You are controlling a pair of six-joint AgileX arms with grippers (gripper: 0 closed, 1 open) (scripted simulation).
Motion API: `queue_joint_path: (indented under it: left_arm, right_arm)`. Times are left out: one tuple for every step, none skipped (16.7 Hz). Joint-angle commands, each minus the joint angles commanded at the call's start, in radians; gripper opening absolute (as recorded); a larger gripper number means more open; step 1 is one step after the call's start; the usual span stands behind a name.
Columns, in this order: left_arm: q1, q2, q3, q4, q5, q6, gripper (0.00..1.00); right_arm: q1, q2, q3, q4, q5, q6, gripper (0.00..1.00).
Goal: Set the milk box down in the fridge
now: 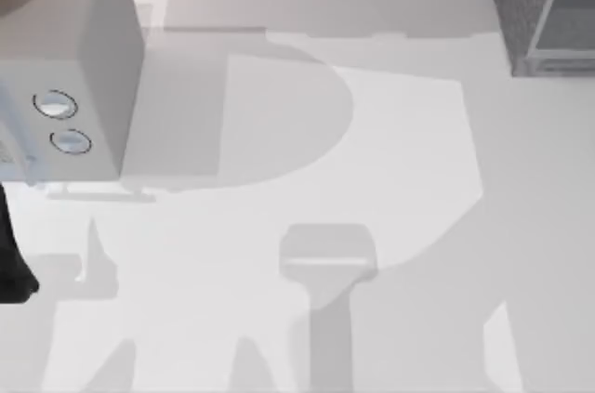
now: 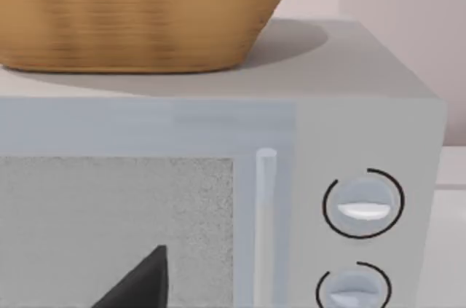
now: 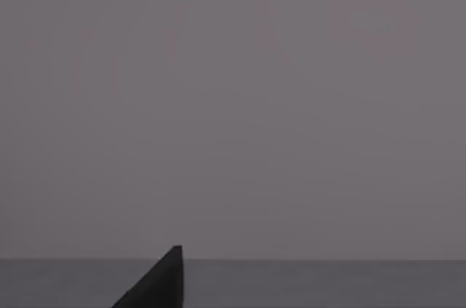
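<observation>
Left hand (image 2: 138,282) by dial box (image 2: 364,177), grip unclear | basket (image 2: 138,17) on top | fridge (image 1: 548,7) far right

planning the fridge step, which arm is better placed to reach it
Likely right: the fridge stands at the far right, while the left arm is at the left edge, facing the microwave.

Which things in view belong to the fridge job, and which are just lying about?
Belongs to the job:
- fridge, at the table's far right corner

Just lying about:
- pale grey box with two dials, at the far left
- wicker basket, standing on top of that box
- left arm, at the left edge
</observation>
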Motion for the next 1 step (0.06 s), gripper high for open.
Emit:
queue_joint_path:
  left_arm:
    - [0.0,0.0,0.0,0.0,0.0,0.0,1.0]
  right_arm:
    - [0.0,0.0,0.0,0.0,0.0,0.0,1.0]
